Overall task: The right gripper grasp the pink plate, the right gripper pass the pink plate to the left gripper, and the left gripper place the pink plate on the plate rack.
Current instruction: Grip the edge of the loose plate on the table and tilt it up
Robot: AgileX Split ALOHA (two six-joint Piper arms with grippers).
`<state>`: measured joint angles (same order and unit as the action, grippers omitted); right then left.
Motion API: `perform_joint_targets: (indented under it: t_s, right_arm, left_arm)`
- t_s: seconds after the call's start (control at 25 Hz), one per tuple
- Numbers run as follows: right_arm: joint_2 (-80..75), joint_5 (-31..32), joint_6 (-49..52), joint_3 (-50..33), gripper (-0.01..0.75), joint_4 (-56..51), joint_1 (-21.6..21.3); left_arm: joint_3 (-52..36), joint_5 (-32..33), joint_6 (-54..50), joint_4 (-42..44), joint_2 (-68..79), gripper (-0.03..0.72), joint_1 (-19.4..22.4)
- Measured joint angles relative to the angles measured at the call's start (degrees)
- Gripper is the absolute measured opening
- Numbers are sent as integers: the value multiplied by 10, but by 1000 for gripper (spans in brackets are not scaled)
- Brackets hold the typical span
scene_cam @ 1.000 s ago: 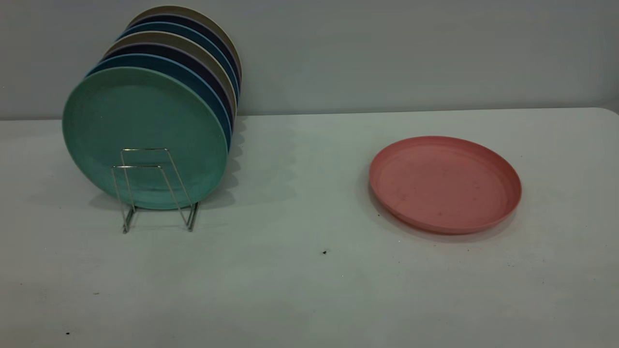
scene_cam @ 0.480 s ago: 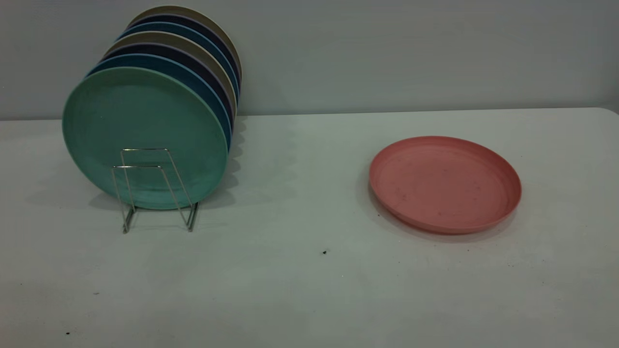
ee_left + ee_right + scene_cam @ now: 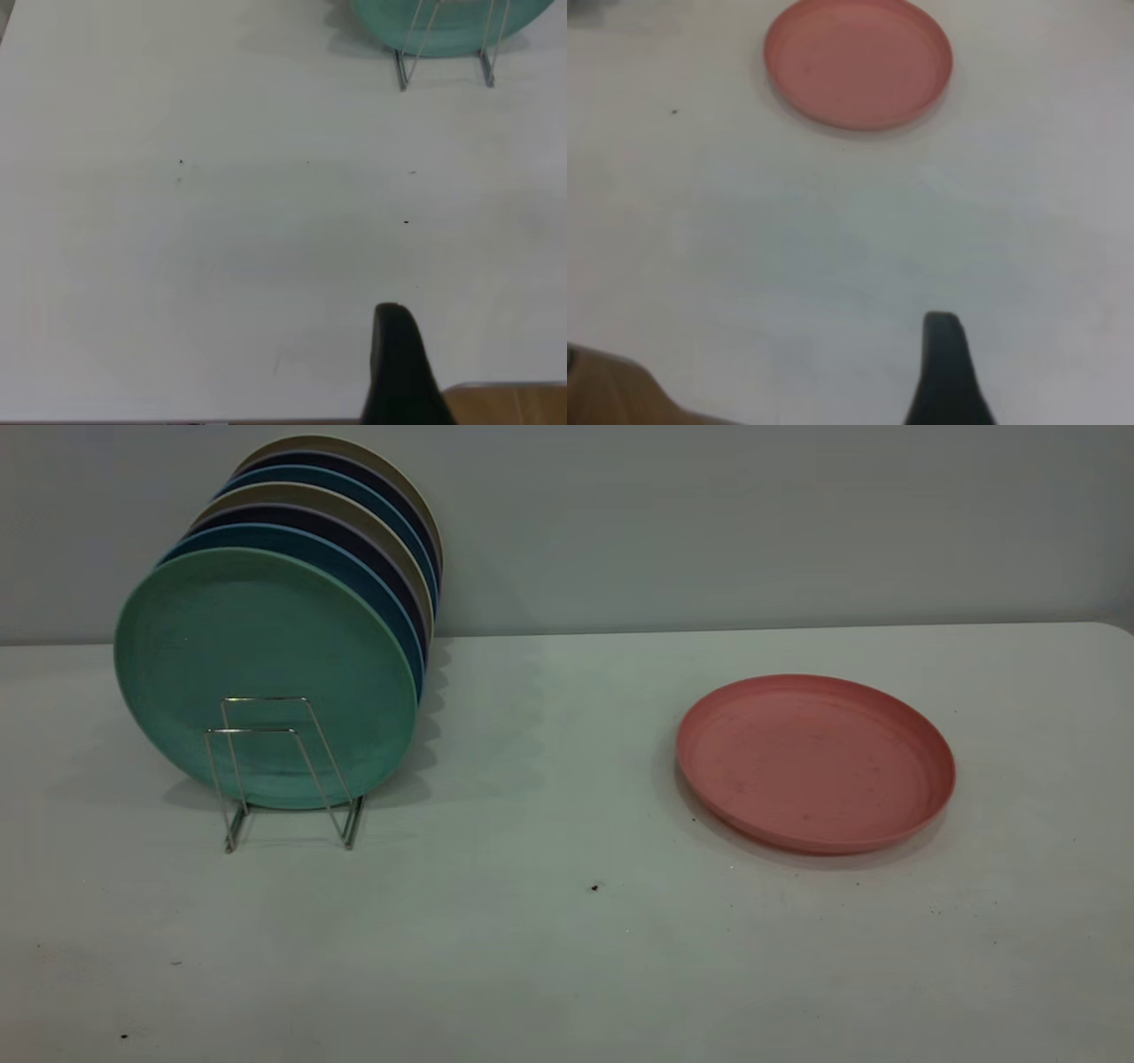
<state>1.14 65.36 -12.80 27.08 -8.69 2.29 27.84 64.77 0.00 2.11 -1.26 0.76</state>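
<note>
Silver wire plate rack [image 3: 285,771] at the left of a white table [image 3: 549,957], pink plate [image 3: 813,760] lying flat well apart at the right, neither yet touched.

Standing plates fill the rack, a green plate [image 3: 266,655] foremost; two wire loops stand bare before it, probably the slot for the pink plate. The pink plate rests rim up, its edge clear all round, which should suit a pinch on the rim. Behind the green plate only slivers of blue, dark and tan plates [image 3: 354,514] show. Neither arm appears in the exterior view. Each wrist view shows one dark fingertip, the left claw [image 3: 399,372] facing the rack's feet and the right claw [image 3: 943,376] far from the plate, so I cannot tell whether either is open or closed.
</note>
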Motion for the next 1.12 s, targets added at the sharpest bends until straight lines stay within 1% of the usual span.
perform_joint_targets:
  t_s: [0.08,0.16,0.32,0.44,0.64,0.8,0.96,1.12]
  right_arm:
    - [0,0,0,0,531,0,0]
    - [0,-8,-2,6,519,0,0]
    - [-18,-78,-17,15,507,-15,0]
    - [-60,-122,-42,16,506,-34,0]
    - [-159,-187,-91,16,506,-74,0]
    - [-250,-224,-122,16,506,-109,0]
    - [-346,-253,-149,16,506,-140,0]
    - [-441,-289,-157,16,506,-168,0]
  left_arm:
    - [4,-11,0,-1,0,497,0]
    - [9,-40,5,-10,1,497,0]
    - [18,-88,19,-50,43,497,0]
    - [23,-107,28,-95,104,497,0]
    - [31,-150,58,-173,211,497,0]
    - [35,-163,112,-242,285,497,0]
    - [35,-185,169,-309,334,497,0]
    - [35,-212,205,-345,367,497,0]
